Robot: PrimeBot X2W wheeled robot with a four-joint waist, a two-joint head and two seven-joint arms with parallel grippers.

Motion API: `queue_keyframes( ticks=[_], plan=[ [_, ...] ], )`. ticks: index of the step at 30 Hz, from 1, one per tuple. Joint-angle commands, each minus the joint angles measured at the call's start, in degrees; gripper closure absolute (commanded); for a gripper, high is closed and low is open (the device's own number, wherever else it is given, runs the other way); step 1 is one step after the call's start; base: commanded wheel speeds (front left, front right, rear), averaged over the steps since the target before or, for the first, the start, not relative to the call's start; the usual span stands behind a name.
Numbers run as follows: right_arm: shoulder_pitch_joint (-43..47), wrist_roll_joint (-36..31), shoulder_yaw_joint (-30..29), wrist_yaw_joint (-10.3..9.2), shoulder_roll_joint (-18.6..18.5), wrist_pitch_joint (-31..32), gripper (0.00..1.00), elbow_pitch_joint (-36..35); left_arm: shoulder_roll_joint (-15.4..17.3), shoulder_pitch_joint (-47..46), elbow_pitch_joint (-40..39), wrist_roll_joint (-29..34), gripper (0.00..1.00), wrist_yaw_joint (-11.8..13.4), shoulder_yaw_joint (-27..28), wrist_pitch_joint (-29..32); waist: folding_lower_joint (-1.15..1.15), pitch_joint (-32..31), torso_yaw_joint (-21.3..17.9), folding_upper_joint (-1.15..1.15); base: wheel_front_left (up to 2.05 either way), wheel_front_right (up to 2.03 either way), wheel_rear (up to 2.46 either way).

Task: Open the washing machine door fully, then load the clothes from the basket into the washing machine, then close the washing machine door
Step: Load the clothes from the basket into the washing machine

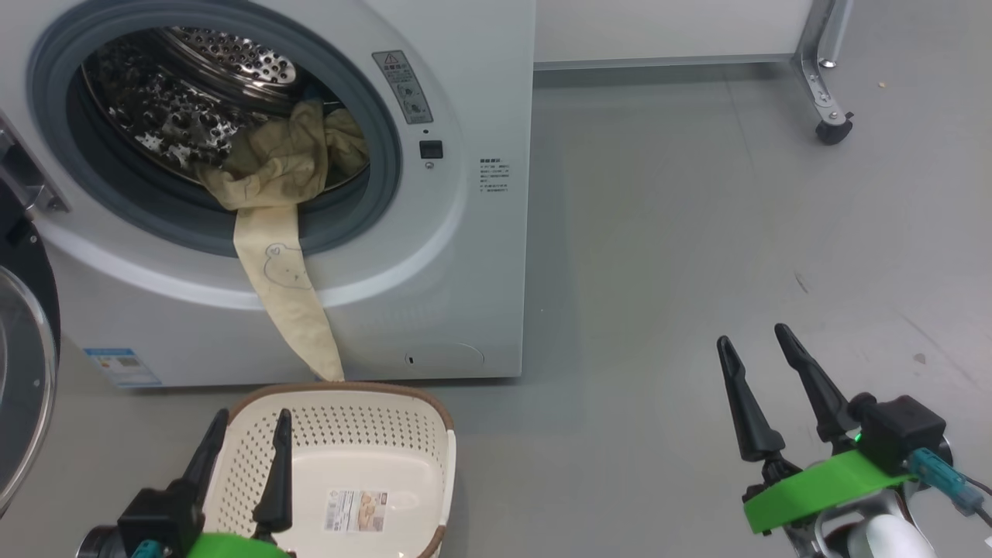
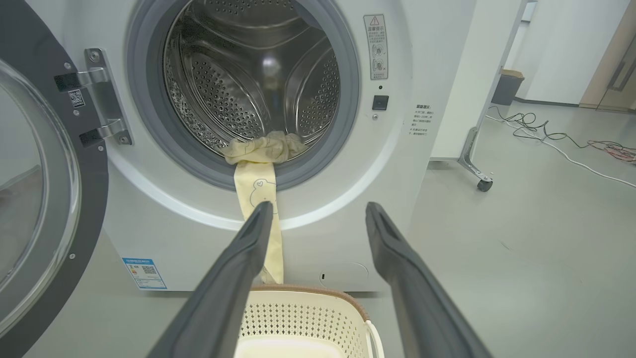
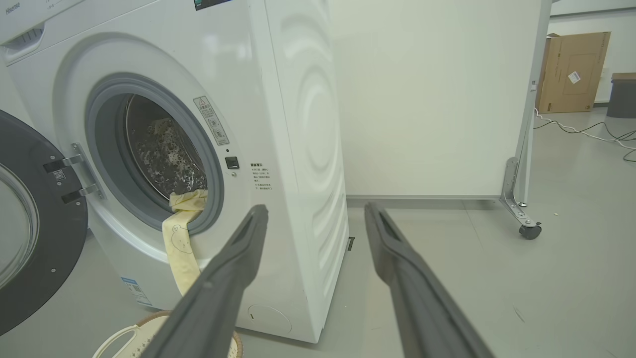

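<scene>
The washing machine (image 1: 465, 256) has its door (image 1: 23, 364) swung open at the left. Pale yellow clothes (image 1: 287, 155) lie bunched at the drum's mouth, and one strip of them (image 1: 298, 318) hangs down the front panel to the rim of the basket (image 1: 422, 403). The basket stands on the floor before the machine and holds nothing but its label. My left gripper (image 1: 248, 430) is open over the basket's near left side. My right gripper (image 1: 756, 345) is open above bare floor at the right. The hanging strip (image 2: 256, 194) also shows in the left wrist view.
A white panel on a castor (image 1: 833, 128) stands behind the machine at the right. Cables (image 2: 561, 136) trail over the floor further right, near a cardboard box (image 3: 571, 72). Grey floor (image 1: 682, 256) lies open right of the machine.
</scene>
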Motion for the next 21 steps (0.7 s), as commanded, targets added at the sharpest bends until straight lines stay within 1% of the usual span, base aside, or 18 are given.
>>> queue_keyframes(
  ticks=[1, 8, 14, 18, 21],
  plan=[
    [-1.4, 0.3, 1.0, -0.15, -0.4, -0.4, 0.0, -1.6, 0.4, -1.8, -1.3, 0.6, 0.0, -0.2, 2.9, -0.4, 0.0, 0.1, 0.0, 0.0, 0.0, 0.0, 0.0],
    [-1.6, 0.3, 0.7, -0.15, -0.5, -0.4, 0.0, -1.7, -0.6, -2.3, -0.9, 1.5, 0.0, -1.1, 4.2, -0.4, 0.0, 1.4, 0.0, 0.0, 0.0, 0.0, 0.0],
    [-2.3, 0.1, 0.5, -0.15, -0.5, -0.4, 0.0, -1.9, -1.7, -3.5, -0.6, 2.1, 0.0, -2.0, 5.4, -0.4, 0.0, 3.6, 0.1, 0.0, 0.0, 0.0, 0.0],
    [-2.9, 0.0, 0.5, -0.15, -0.6, -0.4, 0.0, -2.1, -2.3, -4.5, 0.5, 2.0, 0.0, -2.6, 6.1, -0.4, 0.0, 6.0, -0.1, 0.0, 0.0, 0.0, 0.0],
    [-3.8, -0.2, 0.3, -0.15, -0.7, -0.4, 0.0, -2.5, -2.7, -6.2, 1.8, 2.1, 0.0, -2.7, 6.2, -0.4, 0.0, 9.0, -0.3, 0.0, 0.0, 0.0, 0.0]
  ],
)
